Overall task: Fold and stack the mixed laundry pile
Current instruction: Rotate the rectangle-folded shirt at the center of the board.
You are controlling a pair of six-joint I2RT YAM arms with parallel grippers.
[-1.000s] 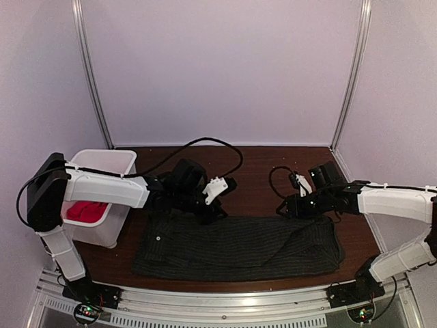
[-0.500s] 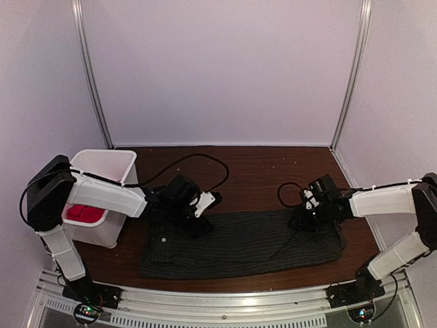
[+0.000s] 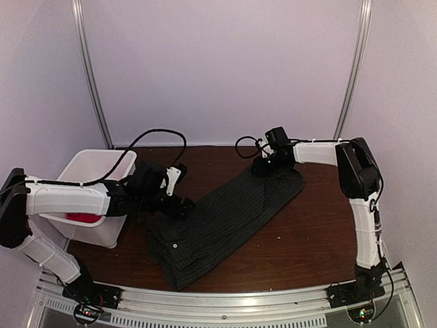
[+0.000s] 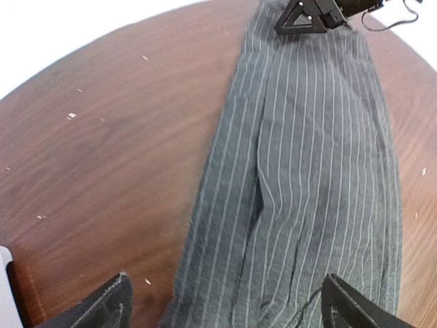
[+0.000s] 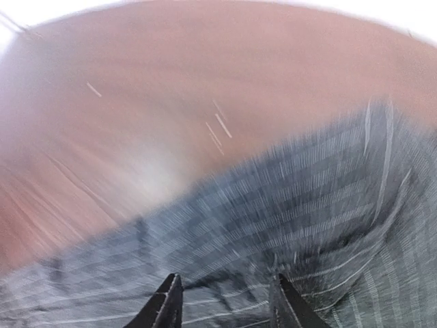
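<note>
The dark pinstriped shirt [image 3: 225,219] lies in a diagonal strip across the table, from front left to back centre. My right gripper [image 3: 263,167] is at the strip's far end, its fingers part open over the cloth; it also shows in the left wrist view [image 4: 307,15]. The right wrist view is blurred, with striped cloth between the right gripper's fingertips [image 5: 225,290]. My left gripper [image 3: 180,205] hovers over the shirt's near left part [image 4: 307,171], jaws wide and holding nothing. The red T-shirt [image 3: 82,217] lies in the white bin [image 3: 102,162].
The white bin stands at the table's left edge, beside my left forearm. Black cables loop over the back of the brown table [image 3: 321,219] behind both wrists. A metal rail [image 3: 225,301] runs along the front edge.
My right gripper swung from the right side to the back centre, dragging the shirt's end so the shirt turned diagonal. My left gripper opened, let go of the shirt and drew back left.
</note>
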